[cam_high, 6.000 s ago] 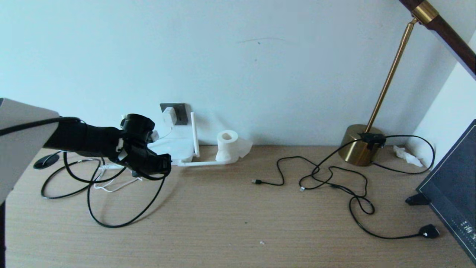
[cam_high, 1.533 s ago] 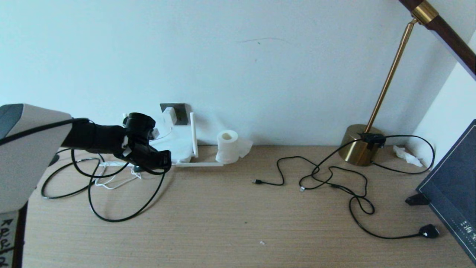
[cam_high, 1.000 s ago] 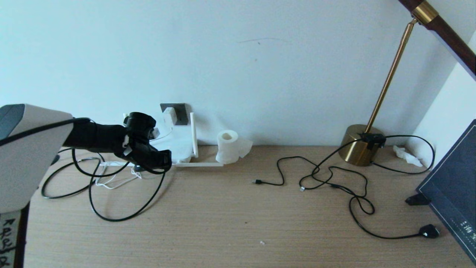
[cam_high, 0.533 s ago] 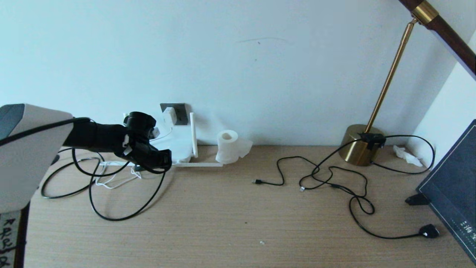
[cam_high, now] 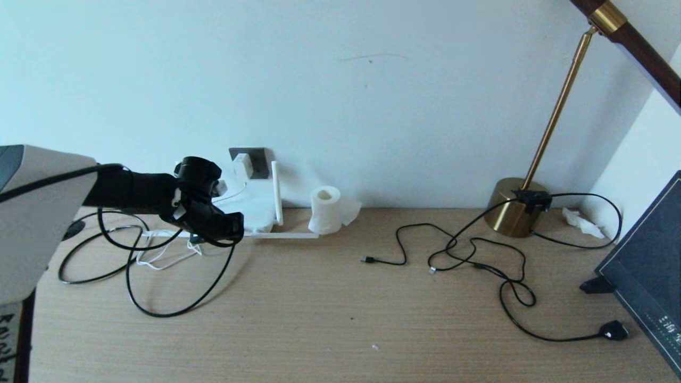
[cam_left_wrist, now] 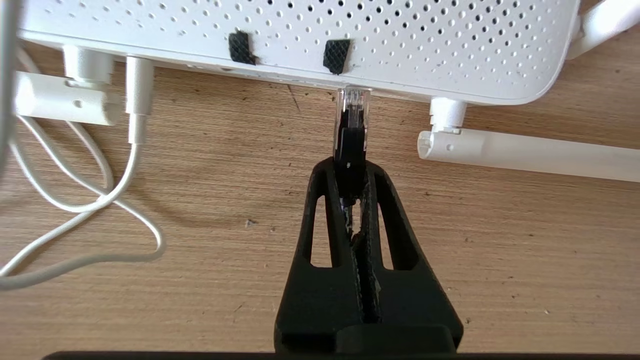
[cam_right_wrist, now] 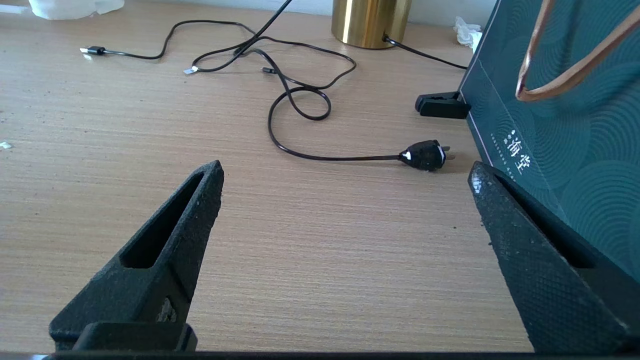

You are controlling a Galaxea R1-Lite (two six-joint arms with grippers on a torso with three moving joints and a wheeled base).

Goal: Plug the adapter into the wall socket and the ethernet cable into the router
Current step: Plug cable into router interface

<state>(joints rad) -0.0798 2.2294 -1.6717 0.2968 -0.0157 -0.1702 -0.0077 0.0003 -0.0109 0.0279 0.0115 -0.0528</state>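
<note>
Adapter (cam_high: 242,161) already in wall socket (cam_high: 258,161). My left jaws (cam_left_wrist: 351,165) clamp ethernet cable (cam_left_wrist: 351,142) plug, clear tip at router (cam_left_wrist: 300,40) edge, tabletop (cam_high: 340,298) back-left. Next: push straight into port, I judge. Folded antenna (cam_left_wrist: 525,155) and white cord (cam_left_wrist: 90,200) flank path. Right jaws (cam_right_wrist: 345,200) gape idle over tabletop's right side.

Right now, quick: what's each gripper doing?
Left gripper: shut on the ethernet cable's plug, its clear tip at the router edge.
Right gripper: open, holding nothing, above the desk.

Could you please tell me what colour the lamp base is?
The lamp base is shiny gold; the head view shows it best.
</note>
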